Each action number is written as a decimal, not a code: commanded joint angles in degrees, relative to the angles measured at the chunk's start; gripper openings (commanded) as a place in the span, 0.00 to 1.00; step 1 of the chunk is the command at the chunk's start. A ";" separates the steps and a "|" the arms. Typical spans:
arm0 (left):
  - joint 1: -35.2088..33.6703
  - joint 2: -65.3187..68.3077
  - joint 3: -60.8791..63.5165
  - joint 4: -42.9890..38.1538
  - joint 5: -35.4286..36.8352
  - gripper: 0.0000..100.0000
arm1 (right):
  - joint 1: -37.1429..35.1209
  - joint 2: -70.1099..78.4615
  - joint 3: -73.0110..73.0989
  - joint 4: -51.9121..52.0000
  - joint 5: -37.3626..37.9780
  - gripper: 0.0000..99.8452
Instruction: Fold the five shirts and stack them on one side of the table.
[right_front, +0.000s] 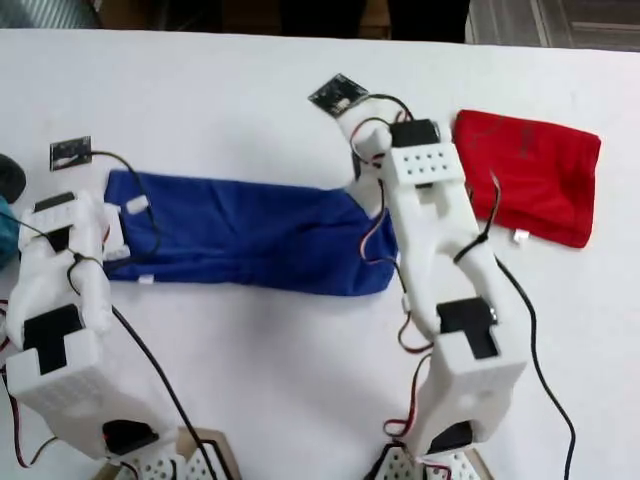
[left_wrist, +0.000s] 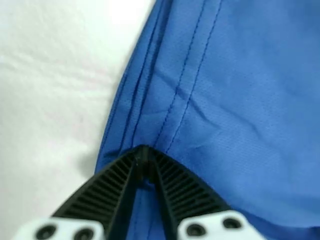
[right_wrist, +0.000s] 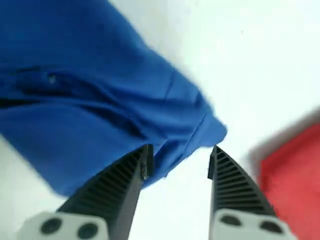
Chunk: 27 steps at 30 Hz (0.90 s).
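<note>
The blue shirt (right_front: 250, 232) is laid flat on the table (right_front: 250, 380) as a long band, and its long axis runs across the table from one arm to the other. One short end is found at the left arm, the other at the right arm. Beyond that second end, near it but apart from it, a red shirt (right_front: 530, 175) is seen, already folded, toward the right side of the table.

The left fingers (left_wrist: 115, 185) are pressed together on the blue shirt, at a stitched edge where several layers are gathered. The right fingers (right_wrist: 120, 185) are held apart over the other end. The corner of the cloth is seen between them and a little ahead of the tips, and it does not seem to be touched.

It is judged that the coming fold is to be made end to end, along the long axis. For this the right end must be caught first. The right arm is clearly the nearer one, and its fingers would have to be lowered and closed on that corner.
</note>
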 joint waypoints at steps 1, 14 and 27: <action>0.88 -1.23 0.04 -1.14 0.35 0.03 | -4.53 -7.69 -2.55 6.99 -0.09 0.18; 0.88 -1.23 0.04 -1.14 0.35 0.03 | -20.53 -10.86 29.19 -22.20 -2.99 0.02; 0.97 -1.23 0.04 -1.14 0.35 0.03 | -20.62 -0.13 23.91 -31.43 -8.97 0.02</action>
